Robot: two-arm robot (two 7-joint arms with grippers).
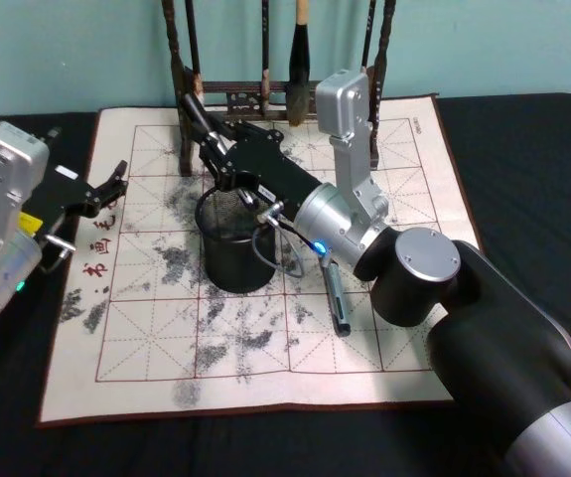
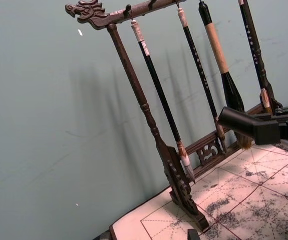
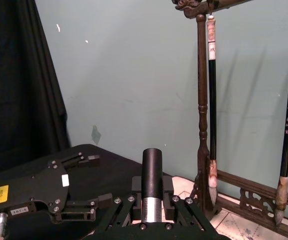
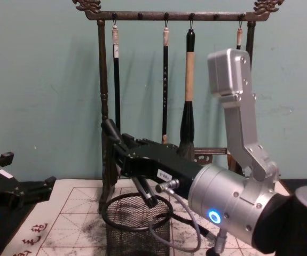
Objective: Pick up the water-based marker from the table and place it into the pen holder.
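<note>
The right gripper (image 1: 209,142) is seen closed on the water-based marker (image 1: 194,111), whose silver barrel is pinched between the 2 fingers while its black cap end sticks out past them. The marker is held off the table (image 1: 523,149), tilted, with the cap pointing up and towards the far edge. In the chest view it is carried just above the rim of the pen holder (image 1: 230,268), with its lower end near that rim's middle, and it is not inside the cup.

The pen holder is stood upright on the cream mat (image 1: 146,338), near the mat's middle and somewhat towards its far edge. A grey pen (image 1: 336,298) is laid flat on the mat just to the right of the holder, partly tucked under the right arm.

Beyond the gripper, the wooden brush rack (image 1: 255,99) is placed at the far edge of the mat, with 4 brushes (image 4: 189,80) hung from its top bar.

The left gripper (image 1: 111,189) is held over the left edge of the mat, well apart from the holder, with its 2 fingers spread and nothing between them.
</note>
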